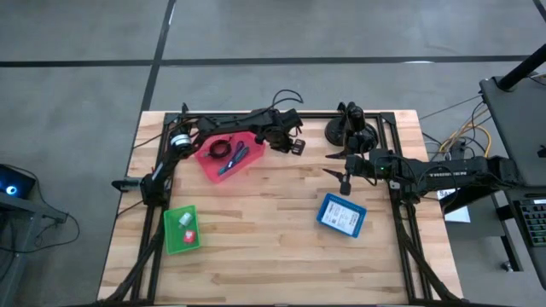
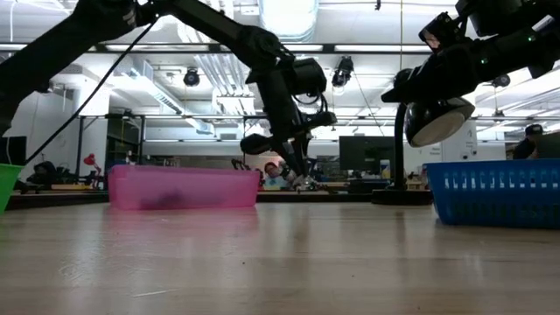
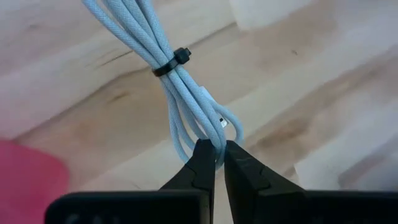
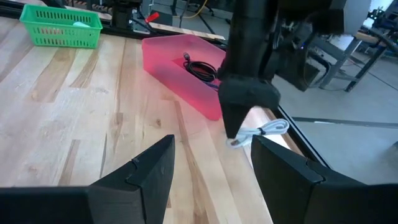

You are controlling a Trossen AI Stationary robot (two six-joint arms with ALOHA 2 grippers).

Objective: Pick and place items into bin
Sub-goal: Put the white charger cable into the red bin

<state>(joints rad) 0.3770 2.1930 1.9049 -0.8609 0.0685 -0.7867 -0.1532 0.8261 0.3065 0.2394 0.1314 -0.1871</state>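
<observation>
A pale blue cable bundle (image 3: pixel 163 62), tied with a black band (image 3: pixel 171 62), is held by my left gripper (image 3: pixel 216 163), which is shut on it just right of the pink bin (image 1: pixel 223 162). The right wrist view shows the same bundle (image 4: pixel 266 131) under that gripper (image 4: pixel 237 134). The pink bin holds a black coiled cable (image 1: pixel 220 149) and blue and purple sticks (image 1: pixel 238 157). My right gripper (image 4: pixel 211 165) stands open above mid-table (image 1: pixel 343 176), with nothing between its fingers. My left gripper pinches the looped end of the cable bundle (image 3: pixel 219 127) between its two fingertips. The fingers come from above, slanting down, roughly in line with the bundle. The bundle runs away from the fingers low over the wood; I cannot tell whether its far end touches the table.
A green bin (image 1: pixel 182 228) with small white and red items stands near the front left, and a blue bin (image 1: pixel 341 214) right of centre. A black domed mount (image 1: pixel 339 130) stands at the far edge. Bare wood lies between the bins.
</observation>
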